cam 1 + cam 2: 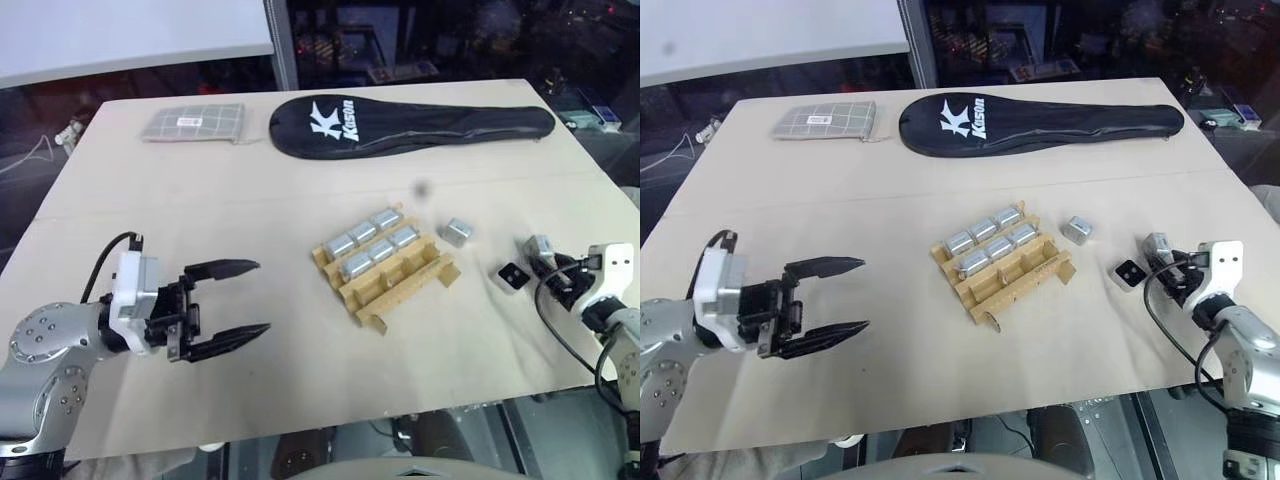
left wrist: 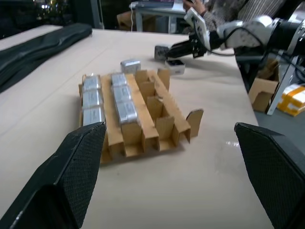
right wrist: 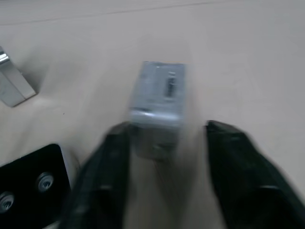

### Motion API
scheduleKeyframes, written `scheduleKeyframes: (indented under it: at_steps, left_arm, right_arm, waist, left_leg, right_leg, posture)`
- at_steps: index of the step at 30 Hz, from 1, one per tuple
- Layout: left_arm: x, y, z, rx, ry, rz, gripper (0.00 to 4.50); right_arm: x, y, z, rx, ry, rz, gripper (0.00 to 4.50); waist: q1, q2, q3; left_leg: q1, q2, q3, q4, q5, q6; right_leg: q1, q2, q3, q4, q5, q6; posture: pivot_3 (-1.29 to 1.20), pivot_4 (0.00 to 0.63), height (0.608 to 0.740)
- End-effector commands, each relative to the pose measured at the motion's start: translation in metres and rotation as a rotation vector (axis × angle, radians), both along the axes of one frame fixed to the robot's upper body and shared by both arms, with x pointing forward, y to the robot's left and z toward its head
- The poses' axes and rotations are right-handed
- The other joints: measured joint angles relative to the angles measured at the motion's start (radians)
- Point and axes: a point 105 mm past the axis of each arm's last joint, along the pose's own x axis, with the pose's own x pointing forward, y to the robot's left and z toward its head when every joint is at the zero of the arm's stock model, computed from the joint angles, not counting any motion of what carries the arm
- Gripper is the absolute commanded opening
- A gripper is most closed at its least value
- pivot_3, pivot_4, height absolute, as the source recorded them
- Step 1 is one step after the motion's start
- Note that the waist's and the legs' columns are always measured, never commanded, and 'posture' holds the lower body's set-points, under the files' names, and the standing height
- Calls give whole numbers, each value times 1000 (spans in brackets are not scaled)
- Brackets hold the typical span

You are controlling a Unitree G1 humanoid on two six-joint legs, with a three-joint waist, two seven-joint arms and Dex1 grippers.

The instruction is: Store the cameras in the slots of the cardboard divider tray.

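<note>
Right end effector (image 3: 164,138) straddles a loose camera (image 3: 159,102), fingers apart; next, clamp and carry to the tray (image 1: 400,285). Left end effector (image 1: 240,298) gapes idle.

The cardboard divider tray (image 1: 385,276) sits on the counter (image 1: 250,210), turned at an angle, and serves as the landmark. Six cameras (image 1: 372,243) lie in its slots, in the two rows farthest from the robot. Just right of the tray, one camera (image 1: 455,232) lies alone on the counter. Farther right, a camera lying face-up (image 1: 511,277) lies beside another camera (image 3: 159,99) that sits between the fingers of the right claw (image 3: 164,148). Well behind the tray, a long zipped case (image 1: 410,124) lies along the far edge, with a flat gridded pad (image 1: 193,123) left of it. The left claw (image 1: 235,302) hangs left of the tray.
</note>
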Motion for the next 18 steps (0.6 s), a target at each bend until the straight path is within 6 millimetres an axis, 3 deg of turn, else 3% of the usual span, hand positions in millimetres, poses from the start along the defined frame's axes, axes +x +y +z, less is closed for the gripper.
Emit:
scheduleKeyframes:
  at_steps: [1,5,8,12,15,18]
  left_arm:
    - [-6,1,8,16,-19,-23,4500]
    - [-6,3,8,17,-12,-28,4500]
    - [-6,3,7,24,-2,-36,4500]
    - [-3,4,6,31,3,-39,4500]
    - [-1,4,6,39,7,-50,4500]
    - [-1,6,6,54,3,-56,4500]
  right_arm:
    - [2,0,12,-14,-57,9,581]
    - [2,5,23,-36,-117,48,583]
    - [-1,23,42,-85,-187,177,583]
    - [-4,65,74,-145,-285,445,583]
    - [-12,115,98,-205,-365,786,583]
    - [-21,156,105,-277,-391,1108,583]
  waist:
    - [0,0,0]
    - [0,0,0]
    - [0,1,0]
    - [-2,2,1]
    - [-5,2,2]
    - [-4,2,3]
  left_leg:
    - [0,0,0,0,0,0]
    - [0,0,0,0,0,0]
    - [0,0,0,0,0,0]
    - [0,0,0,0,0,0]
    - [1,0,0,0,0,0]
    - [1,1,-1,0,0,0]
  right_leg:
    - [0,0,0,0,0,0]
    - [0,0,0,0,0,0]
    - [0,0,0,0,0,0]
    - [0,0,0,0,0,0]
    - [0,0,0,0,0,0]
    - [0,1,0,0,0,0]
  posture:
    - [0,150,740]
    - [0,150,740]
    - [0,150,740]
    - [0,150,740]
    - [0,150,740]
    - [0,150,740]
